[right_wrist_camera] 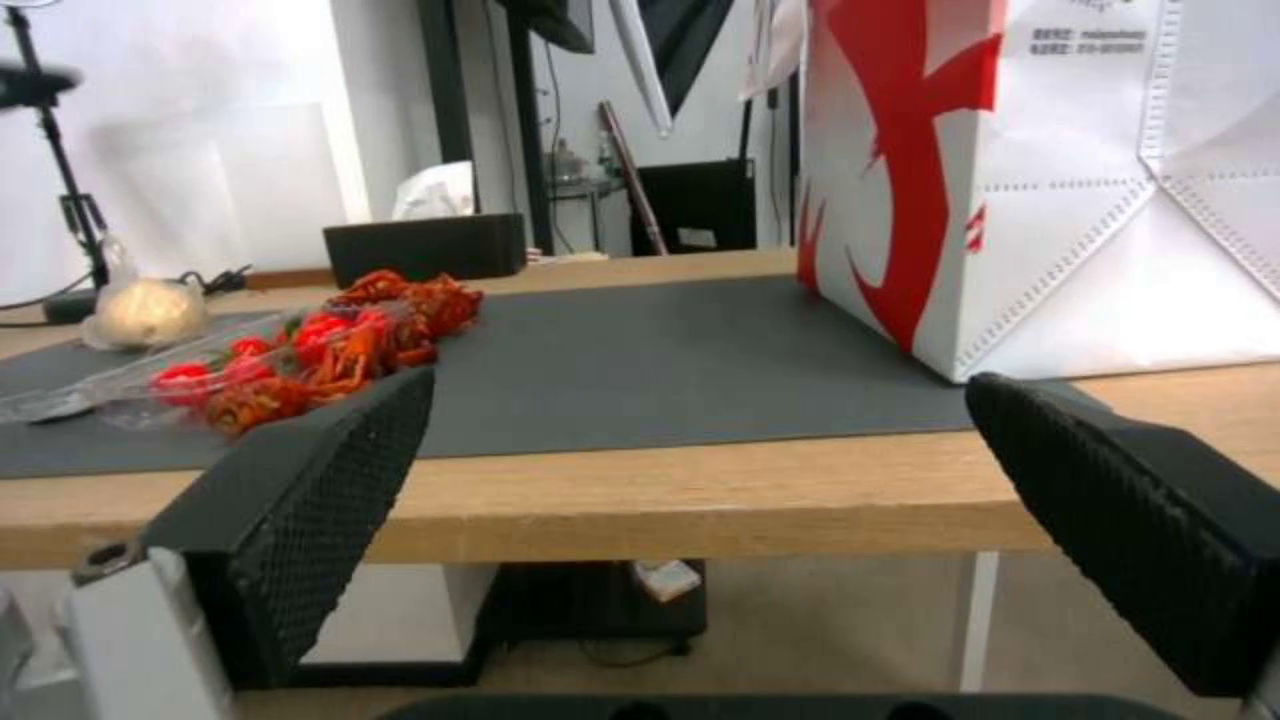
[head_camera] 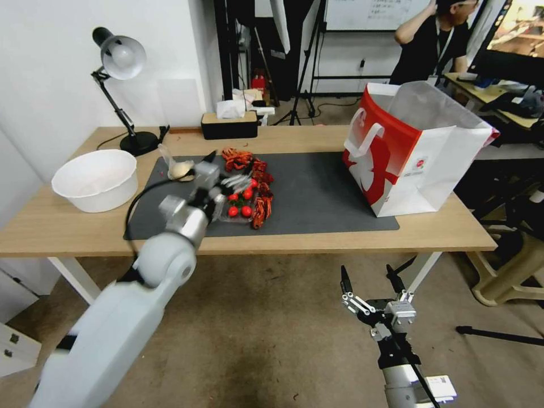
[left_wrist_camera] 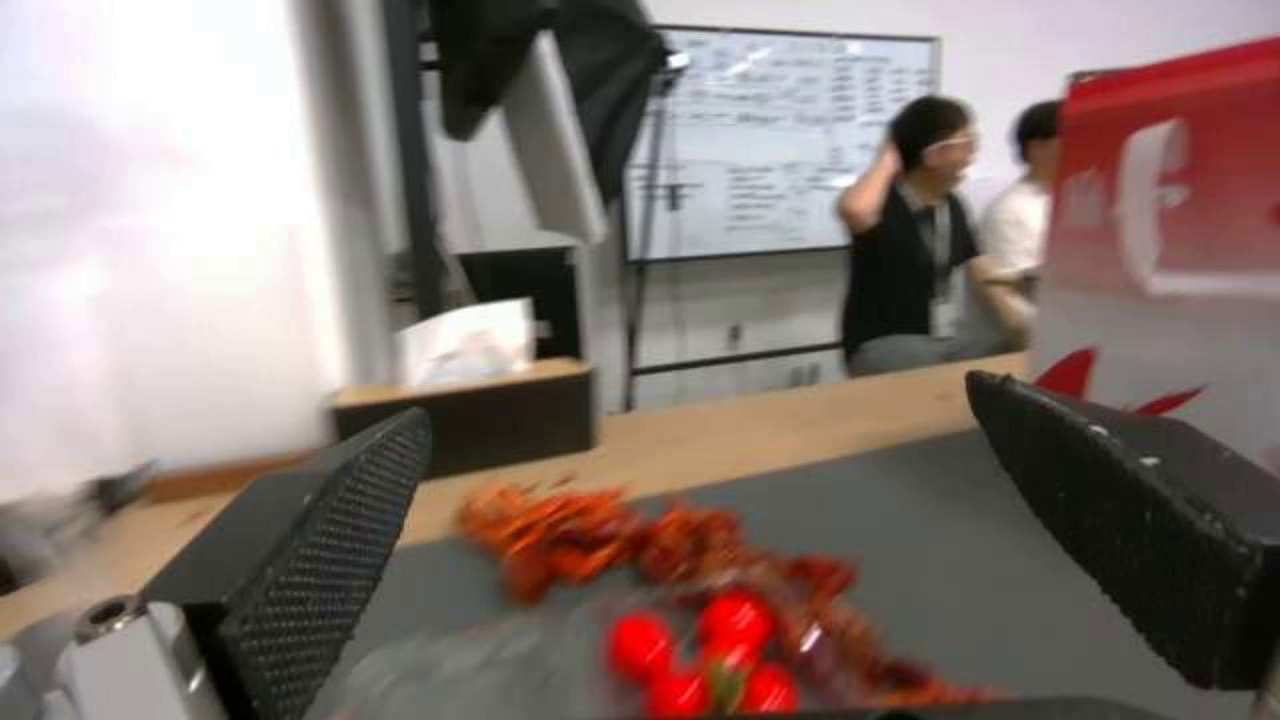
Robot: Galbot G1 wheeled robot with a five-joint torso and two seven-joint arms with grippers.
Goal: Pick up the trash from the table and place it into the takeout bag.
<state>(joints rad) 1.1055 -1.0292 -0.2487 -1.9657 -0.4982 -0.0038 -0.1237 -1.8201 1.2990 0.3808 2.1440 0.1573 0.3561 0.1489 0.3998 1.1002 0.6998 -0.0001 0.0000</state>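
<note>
**Q:** Table [head_camera: 317, 241] first: what did it carry, and where did the takeout bag stand?

**A:** Light wood top with a dark grey mat [head_camera: 317, 192] over its middle. The takeout bag [head_camera: 416, 150], boxy red-and-white paper with flat white loop handles and its mouth open upward, stood on the mat's right end. A white bowl [head_camera: 96, 178], a desk lamp [head_camera: 122, 62] and a black tissue box [head_camera: 229, 126] occupied the left and far edges.

**Q:** Where did the trash lie relative to the working gripper?

**A:** The clear plastic tray [head_camera: 241, 212] of cherry tomatoes, with red crayfish shells [head_camera: 249, 164] beside it, lay on the mat's left part, directly ahead of and just below the left gripper [head_camera: 229, 190]. The scraps ran in a line from the near edge toward the far edge. A clear bag with a pale lump [head_camera: 178, 168] lay just beside it, farther left. The takeout bag stood well apart, to the gripper's right.

**Q:** State of the grippers?

**A:** The left one was spread wide over the tray, its ribbed black pads [left_wrist_camera: 320, 540] holding nothing. The right gripper [head_camera: 371, 283] hung in front of the table's near edge, likewise wide apart and empty; the left arm was clearly the nearer.

**Q:** Handling?

**A:** Thin, glossy tray and loose, brittle-looking shells; the contents would probably spill if tilted.
</note>
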